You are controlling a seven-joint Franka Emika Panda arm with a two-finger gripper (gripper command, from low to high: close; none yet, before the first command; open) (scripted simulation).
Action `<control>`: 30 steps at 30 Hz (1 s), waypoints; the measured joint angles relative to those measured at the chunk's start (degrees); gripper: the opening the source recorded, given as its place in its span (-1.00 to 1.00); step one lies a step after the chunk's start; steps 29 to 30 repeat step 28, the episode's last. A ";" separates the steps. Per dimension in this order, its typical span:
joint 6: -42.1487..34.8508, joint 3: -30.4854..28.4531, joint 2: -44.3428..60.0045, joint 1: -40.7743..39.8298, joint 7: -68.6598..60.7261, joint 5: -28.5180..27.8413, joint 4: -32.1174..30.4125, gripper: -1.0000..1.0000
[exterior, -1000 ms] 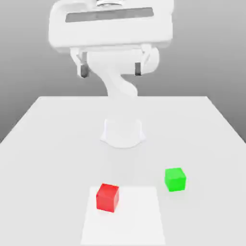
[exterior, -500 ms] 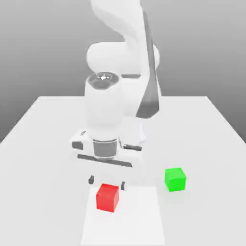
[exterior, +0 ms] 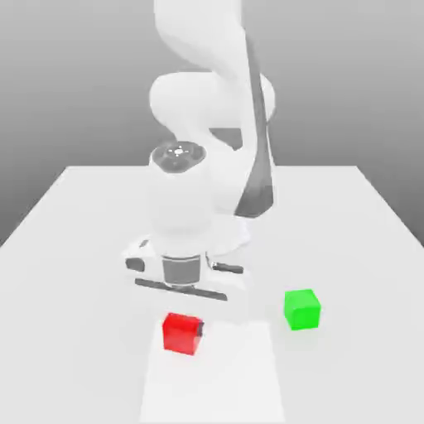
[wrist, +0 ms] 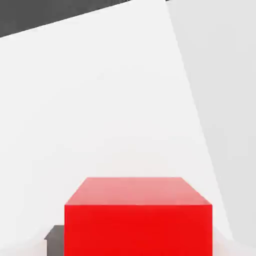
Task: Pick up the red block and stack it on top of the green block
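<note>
Pale tabletop [exterior: 348, 248] spreads beneath a grey backdrop [exterior: 331, 91], with a brighter white square [exterior: 219, 373] lying on it toward the near edge of the exterior view. Over the far part of that square, toward the exterior view's left, the arm [exterior: 180, 195] reaches down and its gripper [exterior: 182, 330] is closed on the red block [exterior: 180, 334], a dark fingertip [wrist: 55, 241] flush against one side; whether the block touches the surface, I cannot tell. Apart from it, the green block [exterior: 302, 310] sits on the tabletop, toward the exterior view's right, just beyond the square.
</note>
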 joint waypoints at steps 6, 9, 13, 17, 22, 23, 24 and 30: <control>-4.43 4.18 -7.37 7.83 -12.49 3.71 -2.97 -1.00; -5.81 6.05 -10.42 12.61 -19.84 5.16 -4.61 -1.00; -7.52 8.76 -14.43 19.17 -29.06 6.18 -6.84 -1.00; -8.76 10.76 -17.70 25.60 -36.91 5.80 -8.95 -1.00; -0.79 11.94 -9.81 25.52 -36.97 3.45 -9.05 -1.00; 1.16 11.95 -7.78 25.31 -36.43 2.62 -8.98 -1.00; 3.13 11.85 -5.73 25.14 -35.76 1.62 -8.91 -1.00; 6.26 11.31 -2.45 24.91 -34.46 -0.29 -8.80 1.00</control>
